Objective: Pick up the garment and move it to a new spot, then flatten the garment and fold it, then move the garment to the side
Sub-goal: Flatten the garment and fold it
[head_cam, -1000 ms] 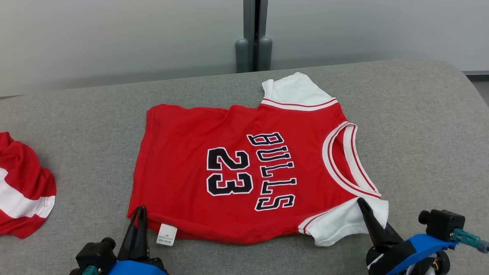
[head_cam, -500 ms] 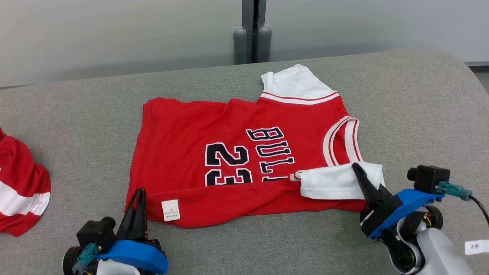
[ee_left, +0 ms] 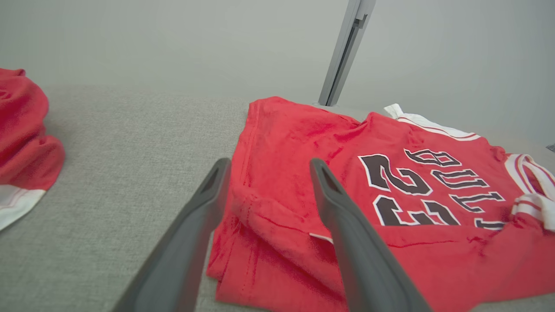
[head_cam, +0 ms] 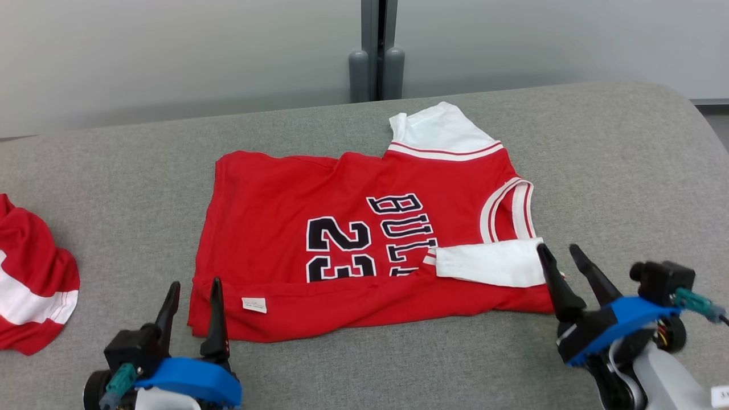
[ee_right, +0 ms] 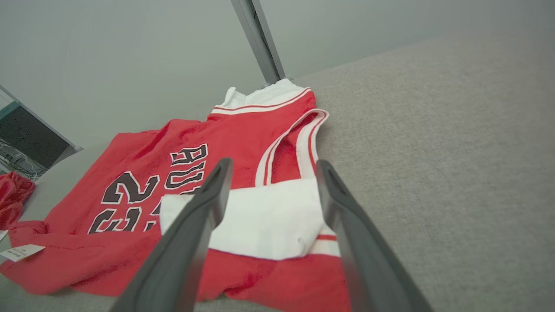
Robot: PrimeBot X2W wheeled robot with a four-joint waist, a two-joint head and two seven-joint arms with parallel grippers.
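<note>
The jersey [head_cam: 353,250] lay mid-counter [head_cam: 598,171], its near edge now folded up over the lower edge of the "23", where a second before it had lain flat. The white sleeve [head_cam: 490,263] rested across the red front. The left gripper [head_cam: 193,285] and right gripper [head_cam: 559,249], pinched shut a moment earlier, had their fingers spread apart at that fold, gripping nothing.
</note>
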